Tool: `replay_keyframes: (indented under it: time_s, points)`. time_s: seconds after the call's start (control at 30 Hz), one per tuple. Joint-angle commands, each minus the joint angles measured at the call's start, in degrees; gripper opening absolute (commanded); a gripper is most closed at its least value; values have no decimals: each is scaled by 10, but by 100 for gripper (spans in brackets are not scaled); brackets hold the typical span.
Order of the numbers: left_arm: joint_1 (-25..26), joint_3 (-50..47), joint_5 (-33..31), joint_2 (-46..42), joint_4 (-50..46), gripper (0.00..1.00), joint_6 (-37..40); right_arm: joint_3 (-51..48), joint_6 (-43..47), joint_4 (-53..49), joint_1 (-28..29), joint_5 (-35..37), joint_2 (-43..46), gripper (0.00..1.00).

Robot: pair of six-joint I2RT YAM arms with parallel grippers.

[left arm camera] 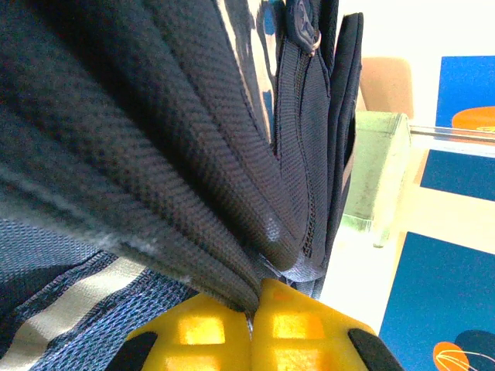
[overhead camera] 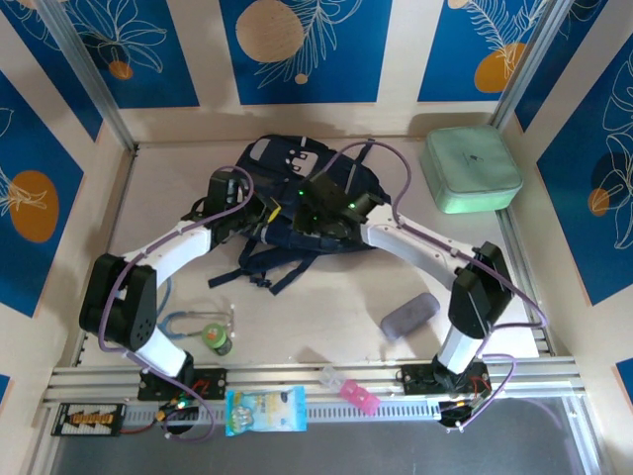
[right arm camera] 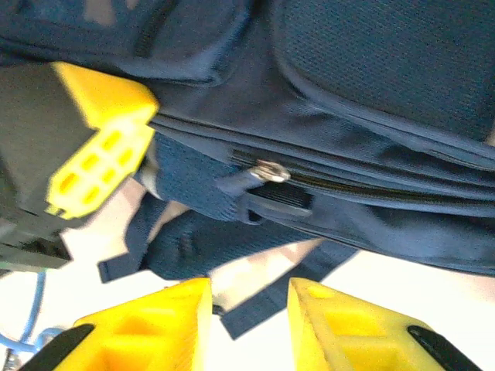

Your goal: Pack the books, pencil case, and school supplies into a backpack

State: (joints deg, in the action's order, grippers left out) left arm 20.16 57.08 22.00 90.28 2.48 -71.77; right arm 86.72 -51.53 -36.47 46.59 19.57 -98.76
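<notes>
The backpack (overhead camera: 289, 163) lies toward the back of the tabletop (overhead camera: 326, 297), with a mint-green case (overhead camera: 472, 168) well apart on its right. The left gripper (left arm camera: 251, 309) is clamped on a fold of the backpack's fabric. The right gripper (right arm camera: 247, 297) hovers near the zipper pull (right arm camera: 267, 171), its jaws apart and holding nothing.

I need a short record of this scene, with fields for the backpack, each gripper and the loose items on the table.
backpack: navy, lying at the middle of the table, far side
left gripper: shut on backpack fabric
right gripper: open, facing the zipper pull, not touching it
green case: far right corner, apart from the backpack
grey pouch: on the table by the right arm
near edge: packet, pink item
</notes>
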Motion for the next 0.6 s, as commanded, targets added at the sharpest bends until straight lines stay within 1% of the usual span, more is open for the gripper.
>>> replay_keyframes:
  time_s: [0.0, 0.07, 0.17, 0.27, 0.33, 0.4, 0.47, 0.57]
  points:
    - [10, 27, 21, -2, 33, 0, -7, 50, -58, -51, 4, 32, -50, 32]
    - [10, 23, 24, -4, 39, 0, -12, 73, -64, -57, 7, 41, -69, 34]
    - [10, 22, 30, -7, 45, 0, -21, 89, -65, -50, 8, 35, -90, 38]
    - [10, 21, 38, -8, 60, 0, -33, 106, -69, -56, 9, 33, -113, 38]
    - [10, 20, 42, -9, 67, 0, -41, 116, -74, -61, 8, 34, -128, 36]
    - [10, 19, 45, -11, 70, 0, -43, 125, -76, -62, 7, 34, -141, 36]
    - [10, 19, 47, -12, 70, 0, -45, 142, -79, -76, 7, 37, -156, 38]
    - [10, 18, 48, -13, 70, 0, -44, 165, -88, -103, 8, 60, -174, 43]
